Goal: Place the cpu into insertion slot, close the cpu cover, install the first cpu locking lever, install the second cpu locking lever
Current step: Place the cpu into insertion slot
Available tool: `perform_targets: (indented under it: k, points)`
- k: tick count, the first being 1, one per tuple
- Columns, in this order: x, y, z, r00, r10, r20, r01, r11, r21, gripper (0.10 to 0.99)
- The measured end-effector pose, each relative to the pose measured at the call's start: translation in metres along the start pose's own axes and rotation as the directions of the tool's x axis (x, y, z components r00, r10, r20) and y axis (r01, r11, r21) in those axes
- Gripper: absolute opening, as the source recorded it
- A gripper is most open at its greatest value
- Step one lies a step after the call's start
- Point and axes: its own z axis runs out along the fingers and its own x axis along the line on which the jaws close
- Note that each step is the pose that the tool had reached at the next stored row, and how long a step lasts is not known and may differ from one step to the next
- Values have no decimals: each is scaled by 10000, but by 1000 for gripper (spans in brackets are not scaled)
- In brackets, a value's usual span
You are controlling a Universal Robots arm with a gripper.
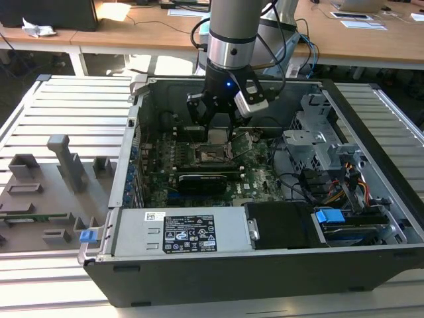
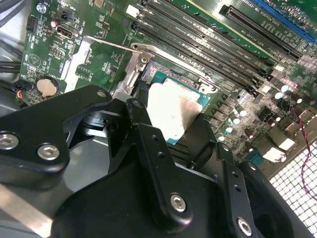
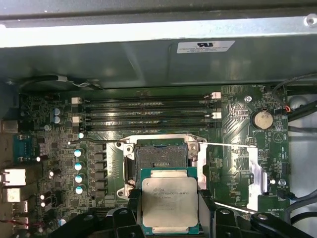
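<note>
My gripper [image 1: 217,129] hangs inside the open computer case, shut on the cpu [image 3: 168,204], a flat square chip with a silver-grey top. Black fingers [image 3: 132,210] press on two opposite edges of the chip. The cpu [image 2: 173,111] hovers just off the insertion slot [image 3: 161,156], a square black socket with a dark centre in the green board, overlapping one edge of it. The cpu cover [image 3: 251,171] lies flipped open beside the socket. Two thin wire locking levers [image 3: 228,145] stand released along the cover's sides. In the exterior view the slot [image 1: 213,156] sits right below the gripper.
Long black memory slots [image 3: 148,114] run beside the socket, toward the case wall. A coin battery [image 3: 262,119] sits near the cover. The power supply [image 1: 179,232], drive cage [image 1: 318,139] and loose cables crowd the case. A grey fixture tray [image 1: 46,179] lies at the exterior view's left.
</note>
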Motion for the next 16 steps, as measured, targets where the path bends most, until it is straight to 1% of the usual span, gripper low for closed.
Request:
perform_targets:
  k: [1,4,5,7,9,12,13,15,16]
  points:
    - [0,0,0,10000,94,1,-94,10000,-3,541]
    - [0,0,1,9980,627,2,-627,9980,-13,541]
    - [0,0,1,9964,845,3,-845,9964,-16,541]
    - [0,0,2,9938,1114,2,-1114,9938,-21,541]
    - [0,0,2,9897,1433,4,-1433,9897,-22,541]
    - [0,0,2,9819,1896,8,-1896,9819,-12,541]
    - [0,0,2,9773,2119,10,-2119,9773,-8,541]
    - [0,0,2,9711,2386,14,-2386,9711,-1,541]
    - [0,0,3,9665,2565,16,-2565,9665,4,541]
